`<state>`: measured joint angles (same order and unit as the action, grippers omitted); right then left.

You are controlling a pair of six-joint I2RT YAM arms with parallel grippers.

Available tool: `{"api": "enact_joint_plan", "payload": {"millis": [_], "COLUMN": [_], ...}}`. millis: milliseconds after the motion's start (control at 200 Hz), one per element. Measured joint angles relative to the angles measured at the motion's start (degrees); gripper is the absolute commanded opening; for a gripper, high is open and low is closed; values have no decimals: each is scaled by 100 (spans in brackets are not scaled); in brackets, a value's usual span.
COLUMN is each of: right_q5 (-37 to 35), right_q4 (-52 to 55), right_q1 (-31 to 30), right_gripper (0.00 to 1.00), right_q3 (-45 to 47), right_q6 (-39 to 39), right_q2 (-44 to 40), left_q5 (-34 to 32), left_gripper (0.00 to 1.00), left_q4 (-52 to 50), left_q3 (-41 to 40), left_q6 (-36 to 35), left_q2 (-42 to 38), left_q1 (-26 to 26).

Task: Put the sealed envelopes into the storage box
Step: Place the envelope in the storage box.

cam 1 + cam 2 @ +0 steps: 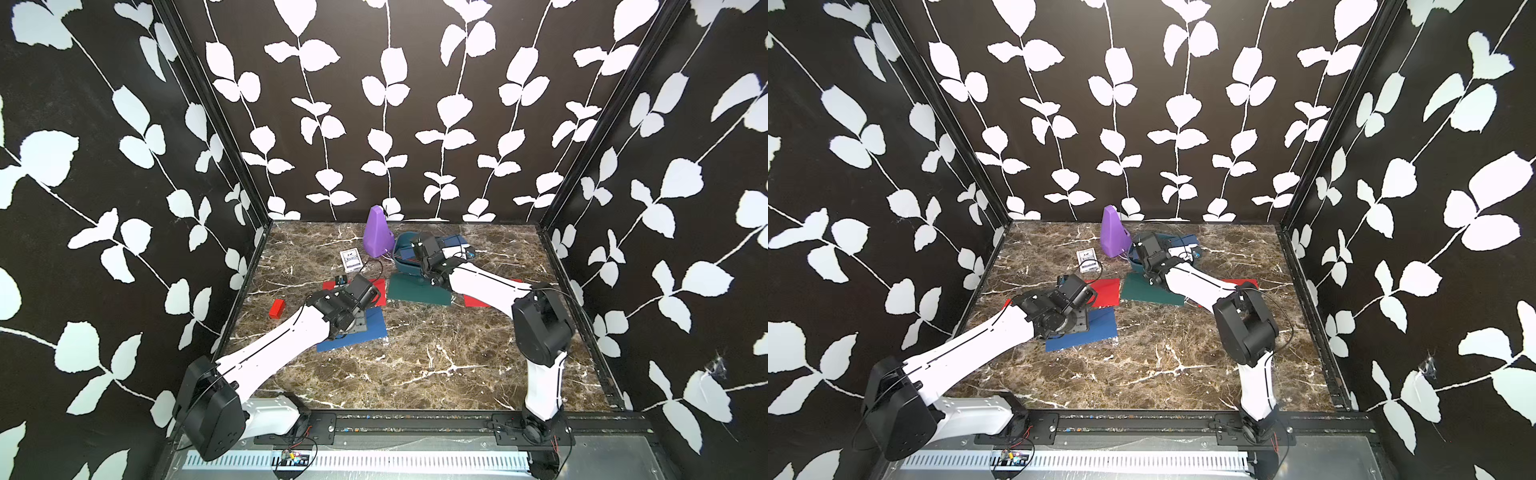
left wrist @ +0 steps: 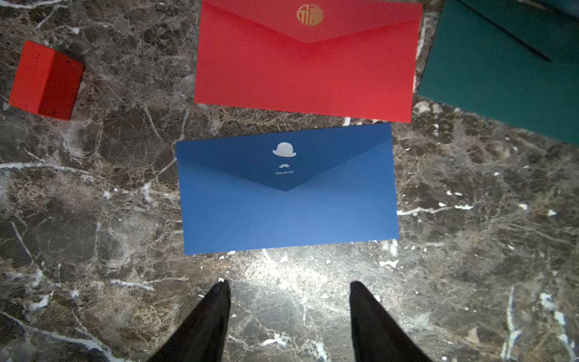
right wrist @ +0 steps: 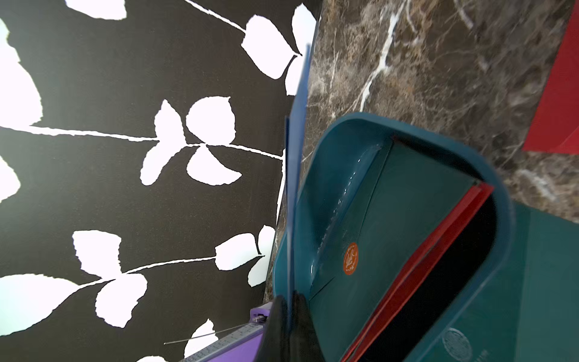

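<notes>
Shallow teal plastic tub (image 3: 316, 194) holds a dark green sealed envelope (image 3: 391, 203) leaning on edge. Right gripper (image 3: 289, 301) pinches a navy paper envelope (image 3: 297, 125) edge-up at the rim, long axis pointing away. Left gripper (image 2: 288, 283) gapes empty near a flat blue envelope (image 2: 288, 213).

Robot test cell, lab-type rig, not a home: small booth w/ walls (image 1: 374, 104) in black paper w/ white leaf print, black metal frame post (image 1: 195, 83) at the corner, marble-look desk (image 1: 415, 357), left arm (image 1: 274, 345) & right arm (image 1: 540, 374) bolted to a front rail (image 1: 415, 424), bare circuit board (image 1: 291, 457) + loose wires (image 1: 309, 451) below it.
</notes>
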<state>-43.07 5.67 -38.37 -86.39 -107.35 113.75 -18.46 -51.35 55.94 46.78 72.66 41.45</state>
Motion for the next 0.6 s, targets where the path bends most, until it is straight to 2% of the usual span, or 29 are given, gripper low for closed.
{"api": "enact_joint_plan", "payload": {"millis": [355, 575, 600], "right_q5": [-122, -101, -111], "right_q4": [566, 789, 846], "right_q1": [-50, -129, -149], "right_gripper": [0, 0, 3], "right_q3": [-273, -629, -686], "right_q6": [-955, -1178, -1182], "right_q2": [339, 649, 691], "left_q5": [-2, -2, -2], "left_gripper": [63, 63, 63], "left_q4": [-22, -31, -35], "left_q3": [-17, -7, -4], "left_q6": [-4, -4, -4], "left_q2": [-4, 2, 2], "left_q1": [0, 0, -2]}}
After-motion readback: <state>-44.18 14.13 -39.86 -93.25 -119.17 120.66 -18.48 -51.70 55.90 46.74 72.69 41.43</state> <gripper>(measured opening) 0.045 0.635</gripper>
